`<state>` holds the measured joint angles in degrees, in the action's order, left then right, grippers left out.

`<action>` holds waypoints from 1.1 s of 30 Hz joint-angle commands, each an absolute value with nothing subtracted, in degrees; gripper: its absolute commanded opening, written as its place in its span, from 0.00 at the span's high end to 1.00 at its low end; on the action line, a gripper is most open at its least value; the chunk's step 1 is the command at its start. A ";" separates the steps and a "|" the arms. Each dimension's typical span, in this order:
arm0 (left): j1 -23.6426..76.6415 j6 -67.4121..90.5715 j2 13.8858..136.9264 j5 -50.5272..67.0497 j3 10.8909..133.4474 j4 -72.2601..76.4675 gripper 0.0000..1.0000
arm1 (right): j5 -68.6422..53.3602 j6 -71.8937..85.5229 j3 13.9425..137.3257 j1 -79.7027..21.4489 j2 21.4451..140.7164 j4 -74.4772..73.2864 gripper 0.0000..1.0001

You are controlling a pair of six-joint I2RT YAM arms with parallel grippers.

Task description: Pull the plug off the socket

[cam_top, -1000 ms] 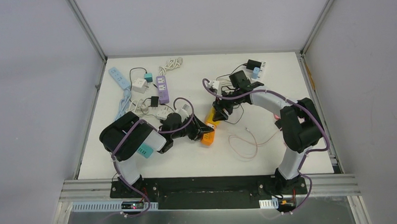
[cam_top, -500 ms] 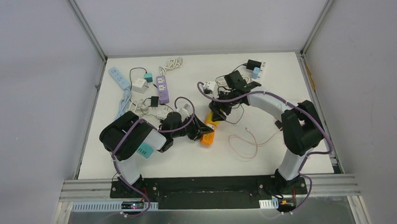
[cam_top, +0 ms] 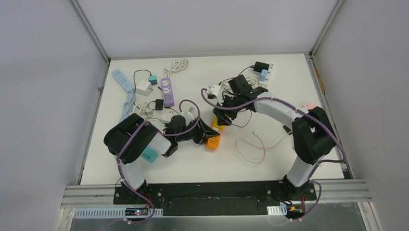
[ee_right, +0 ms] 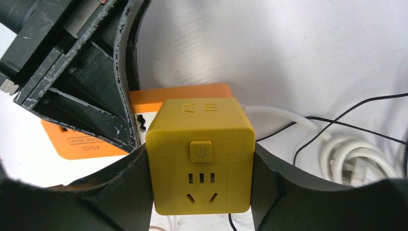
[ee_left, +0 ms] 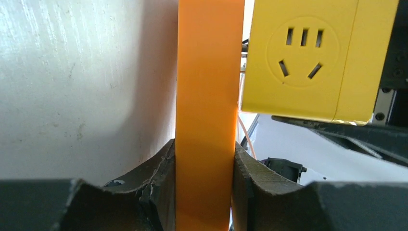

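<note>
An orange socket block point(cam_top: 212, 142) lies mid-table. My left gripper point(cam_top: 205, 134) is shut on it; in the left wrist view both fingers point(ee_left: 159, 168) press the orange body point(ee_left: 206, 96). A yellow cube plug adapter point(cam_top: 216, 123) with a power button sits at the socket's far end. My right gripper point(cam_top: 222, 114) is shut on it; in the right wrist view the cube point(ee_right: 199, 154) is clamped between both fingers, with the orange socket point(ee_right: 180, 94) right behind it. The left wrist view shows the cube point(ee_left: 308, 57) beside the orange body with a thin gap between them.
A purple power strip point(cam_top: 167, 91), a blue strip point(cam_top: 121, 80), white adapters and black cords lie at the back left. Black chargers point(cam_top: 262, 67) sit at the back right. A thin pink cable point(cam_top: 250, 147) loops in front. A white coiled cord point(ee_right: 356, 163) lies beside the cube.
My right arm's wrist has tilted a little to the left while staying shut on the yellow cube. The left gripper and orange socket have barely moved.
</note>
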<state>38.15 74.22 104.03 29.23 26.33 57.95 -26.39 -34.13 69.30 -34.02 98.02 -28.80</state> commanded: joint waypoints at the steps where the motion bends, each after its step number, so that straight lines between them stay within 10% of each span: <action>1: 38.32 75.32 104.11 28.96 26.10 60.64 1.00 | -35.97 -26.40 70.02 -27.50 101.53 -29.79 1.00; 33: 38.28 74.88 104.08 29.24 26.70 58.08 1.00 | -28.20 -36.54 67.03 -38.88 91.20 -34.01 1.00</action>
<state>38.26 74.39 104.88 30.68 26.30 58.98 -28.56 -32.99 64.97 -33.36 94.83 -27.44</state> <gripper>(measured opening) 0.357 0.621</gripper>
